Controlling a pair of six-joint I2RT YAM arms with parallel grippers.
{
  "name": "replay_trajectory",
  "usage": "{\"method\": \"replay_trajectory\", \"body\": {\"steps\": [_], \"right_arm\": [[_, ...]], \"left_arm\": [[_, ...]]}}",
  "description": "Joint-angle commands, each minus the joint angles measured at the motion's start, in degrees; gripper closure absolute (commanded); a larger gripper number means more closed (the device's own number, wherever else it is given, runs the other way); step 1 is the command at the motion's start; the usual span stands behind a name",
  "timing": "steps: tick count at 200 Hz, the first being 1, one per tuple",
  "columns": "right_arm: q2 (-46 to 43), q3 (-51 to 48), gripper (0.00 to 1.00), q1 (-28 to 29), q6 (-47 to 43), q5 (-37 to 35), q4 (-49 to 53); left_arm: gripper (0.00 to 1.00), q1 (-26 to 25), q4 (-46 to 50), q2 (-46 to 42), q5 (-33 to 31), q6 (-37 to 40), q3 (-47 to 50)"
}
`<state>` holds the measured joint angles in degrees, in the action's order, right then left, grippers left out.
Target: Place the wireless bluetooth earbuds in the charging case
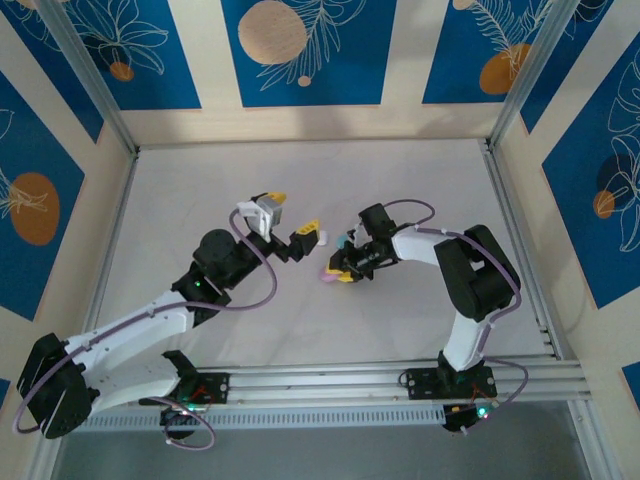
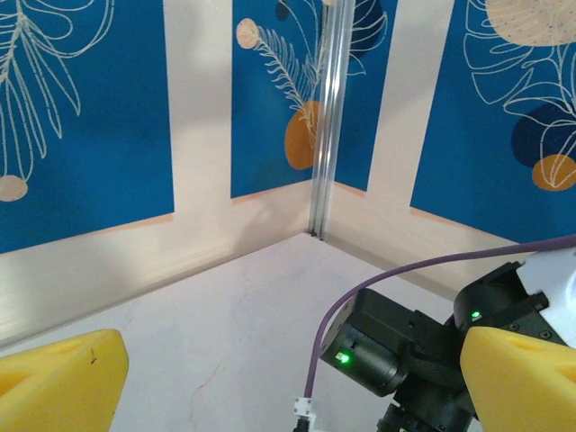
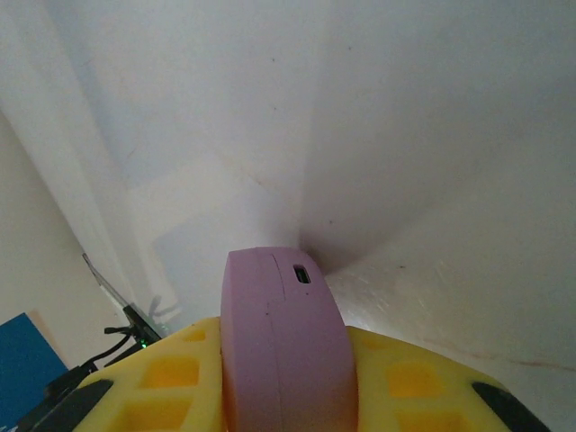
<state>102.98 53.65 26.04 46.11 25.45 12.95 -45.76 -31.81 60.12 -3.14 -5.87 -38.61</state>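
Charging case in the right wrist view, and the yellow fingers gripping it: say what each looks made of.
Pinkish-purple charging case: probably hard moulded plastic with a smooth matte finish. A fine seam runs along the shell and a small port is set into it. Yellow fingers: plastic or firm rubber, the look leaves it open. They are matte, with square moulded recesses.

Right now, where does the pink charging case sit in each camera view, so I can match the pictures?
Top external: the pink charging case lies at centre, at the tip of the right tool.
Right wrist: the case is at bottom centre, clamped between the yellow fingers.
Left wrist: the camera faces the right arm, at lower right.
Shared landmark: the purple cable on that arm, also seen from the left wrist.
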Motion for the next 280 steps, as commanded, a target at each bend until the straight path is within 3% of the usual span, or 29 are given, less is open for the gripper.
{"method": "replay_trajectory", "body": {"steps": [1, 39, 74, 103, 132, 148, 163, 197, 236, 255, 280], "right_arm": [[-0.1, -0.22, 0.69, -0.1, -0.89, -3.49, 1.25], [-5.55, -2.95, 0.47, -2.03, -2.76, -9.6, 5.51], [-12.97, -2.84, 0.42, -5.49, -6.62, -16.98, 14.52], [-24.93, -3.08, 0.42, -9.49, -10.6, -29.63, 18.9], [-36.65, -7.97, 0.38, -12.67, -21.16, -44.85, 10.38], [-39.72, -13.08, 0.29, -14.84, -29.92, -49.08, 0.38], [-38.98, -18.72, 0.27, -19.15, -35.05, -48.32, -10.36], [-31.34, -21.53, 0.27, -27.44, -37.16, -34.16, -22.93], [-22.13, -25.46, 0.27, -27.81, -41.11, -23.97, -45.46], [-19.93, -25.18, 0.27, -28.12, -42.69, -17.77, -47.98], [-16.99, -31.39, 0.25, -27.46, -43.33, -18.56, -61.35]], "left_arm": [[0.05, -0.47, 1.15, -0.97, -1.92, -0.32, 0.51], [0.05, -0.47, 1.65, -0.66, -2.83, -0.21, 0.55], [0.02, -0.35, 9.42, 0.67, -12.89, -1.15, -0.88], [0.0, 1.62, 14.34, 1.56, -19.1, -0.4, -0.28], [0.0, 7.81, 20.67, 1.49, -21.83, -1.35, 0.82], [0.0, 12.69, 22.42, 1.75, -24.05, -2.94, 2.43], [0.0, 16.31, 21.12, 1.76, -26.49, -2.99, 4.96], [0.0, 22.6, 16.45, 3.97, -29.82, 0.03, 9.08], [0.0, 25.7, 14.07, 10.01, -25.98, 5.05, 7.56], [0.0, 26.32, 9.33, 12.16, -25.19, 8.24, 7.97], [0.0, 27.9, 0.42, 15.87, -25.27, 10.0, 11.75]]}}
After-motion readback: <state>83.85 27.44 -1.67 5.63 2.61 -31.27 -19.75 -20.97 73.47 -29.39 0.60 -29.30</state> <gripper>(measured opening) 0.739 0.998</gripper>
